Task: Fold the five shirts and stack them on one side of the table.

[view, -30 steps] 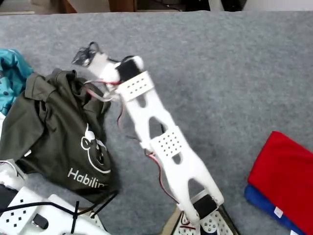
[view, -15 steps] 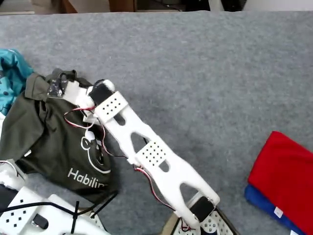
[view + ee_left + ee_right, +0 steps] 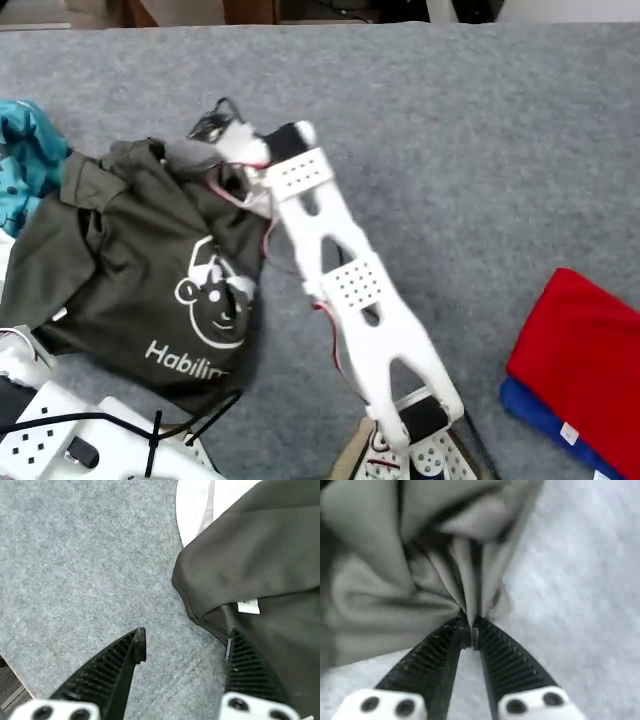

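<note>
Olive-green shirt lies crumpled at the left of the grey desk, its upper edge pinched in the clamped right pincer, the left pincer spread wide at its labelled hem, a teal shirt just beside it and 2 folded shirts, red shirt on blue shirt, well apart at right.

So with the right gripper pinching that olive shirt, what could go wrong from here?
The right gripper is shut on just a thin bunched pleat of the olive shirt, so the fabric may slip out under a pull. The left gripper is open beside the hem, holding nothing, so the whole shirt may drag rather than spread flat. It could also snag the teal shirt beside it.
</note>
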